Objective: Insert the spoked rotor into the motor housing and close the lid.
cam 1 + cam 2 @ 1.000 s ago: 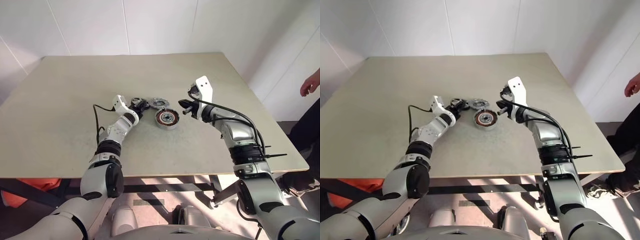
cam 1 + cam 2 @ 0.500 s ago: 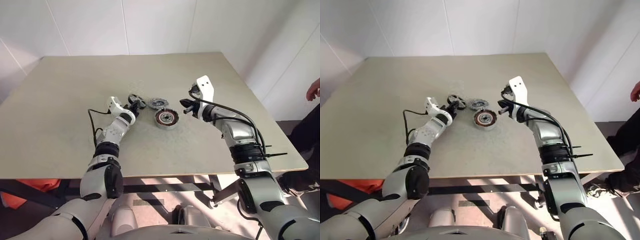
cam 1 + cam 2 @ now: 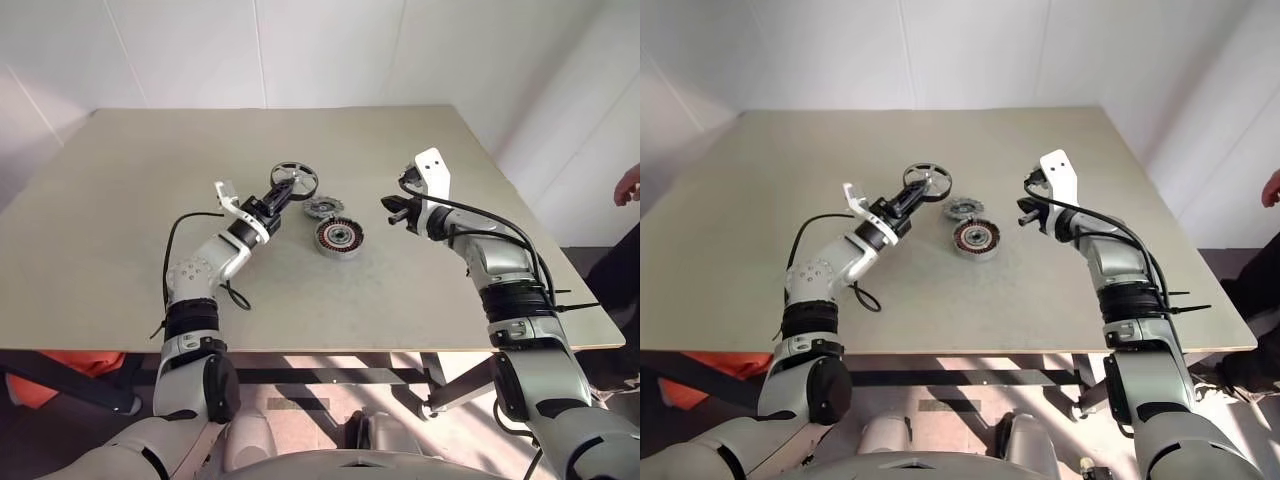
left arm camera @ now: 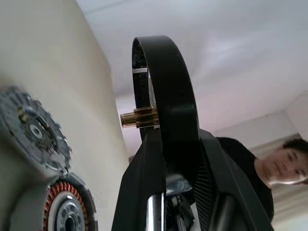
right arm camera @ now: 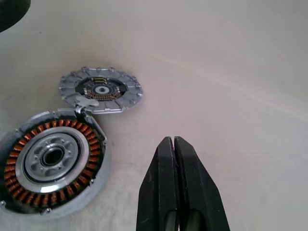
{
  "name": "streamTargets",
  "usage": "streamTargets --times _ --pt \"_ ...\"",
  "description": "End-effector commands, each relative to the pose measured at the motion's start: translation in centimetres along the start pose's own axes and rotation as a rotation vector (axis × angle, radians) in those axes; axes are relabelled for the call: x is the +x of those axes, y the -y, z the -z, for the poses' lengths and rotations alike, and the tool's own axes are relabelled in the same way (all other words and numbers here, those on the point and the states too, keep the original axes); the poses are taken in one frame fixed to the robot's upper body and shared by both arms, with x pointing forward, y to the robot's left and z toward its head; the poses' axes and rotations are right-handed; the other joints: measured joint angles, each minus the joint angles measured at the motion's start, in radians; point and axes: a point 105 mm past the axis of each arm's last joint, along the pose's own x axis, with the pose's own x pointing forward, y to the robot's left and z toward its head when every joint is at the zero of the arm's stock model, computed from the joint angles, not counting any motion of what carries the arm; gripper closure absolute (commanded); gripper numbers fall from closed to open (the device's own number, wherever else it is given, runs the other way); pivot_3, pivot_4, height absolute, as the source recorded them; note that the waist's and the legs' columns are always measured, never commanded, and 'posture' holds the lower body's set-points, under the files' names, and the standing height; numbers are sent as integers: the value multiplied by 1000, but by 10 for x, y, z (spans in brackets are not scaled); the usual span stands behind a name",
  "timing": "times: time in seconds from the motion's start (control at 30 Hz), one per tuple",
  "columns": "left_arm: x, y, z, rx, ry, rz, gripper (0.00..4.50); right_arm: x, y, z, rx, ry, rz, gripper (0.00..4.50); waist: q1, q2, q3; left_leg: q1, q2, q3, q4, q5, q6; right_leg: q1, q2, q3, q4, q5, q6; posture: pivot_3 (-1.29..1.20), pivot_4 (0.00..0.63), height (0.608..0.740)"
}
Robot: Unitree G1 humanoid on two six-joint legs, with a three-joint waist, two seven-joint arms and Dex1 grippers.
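My left gripper (image 3: 277, 199) is shut on the spoked rotor (image 3: 293, 181), gripping its thick black rim and holding it up off the table, left of the other parts. In the left wrist view the rim (image 4: 166, 96) stands on edge between the fingers (image 4: 144, 183), with a brass hub (image 4: 139, 117) sticking out. The motor housing (image 3: 337, 238) lies open on the table, its copper windings (image 5: 53, 159) showing. Beside the housing's far edge the lid (image 3: 322, 207) lies flat (image 5: 101, 90). My right gripper (image 3: 392, 207) hovers shut and empty to the right of the housing (image 5: 174, 144).
The beige table (image 3: 120, 200) has bare room all around the parts. A person stands past its right edge, a hand (image 3: 628, 185) showing there and the person (image 4: 269, 168) in the left wrist view. A black cable (image 3: 175, 245) loops from my left forearm.
My left gripper has closed on the rotor, lifted it off the table and tilted it up. My right gripper has drawn away to the right of the housing. The head view has shifted a little.
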Motion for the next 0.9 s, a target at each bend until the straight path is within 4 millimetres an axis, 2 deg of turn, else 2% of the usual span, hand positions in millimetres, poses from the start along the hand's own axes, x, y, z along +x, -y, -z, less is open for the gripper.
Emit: streamTargets --times 0.03,0.17,0.3,0.43,0.63,0.9 --pt "-5 4 6 45 -73 0 4111 -10 12 -8 -55 21 23 4500 -7 0 0 0 0 0 0 0 0 0 0 0 0 0 0 0 0 740" --pt "-7 3 11 23 -110 4 4111 -13 23 -6 -49 11 68 4500 -4 0 0 0 0 0 1 0 0 0 0 0 0 0 0 0 0 740" --pt "-3 6 34 -4 -200 29 4111 -11 18 -6 -49 20 59 4500 -2 0 0 0 -1 0 2 0 0 0 -1 0 0 0 0 0 0 740" --pt "3 -2 43 -36 -228 6 4111 -11 14 -4 -46 22 54 4500 -1 0 0 -1 -1 0 1 0 0 0 -1 0 0 0 0 0 0 740" --pt "18 -16 48 -58 -223 -41 4111 -12 15 -4 -41 22 61 4500 -1 0 0 0 -1 0 1 0 0 0 -1 0 0 0 0 0 0 740" --pt "29 -18 56 -73 -250 -40 4111 -13 12 -2 -35 25 59 4500 0 0 0 -1 -1 0 1 0 0 0 -1 0 0 0 0 0 0 740"
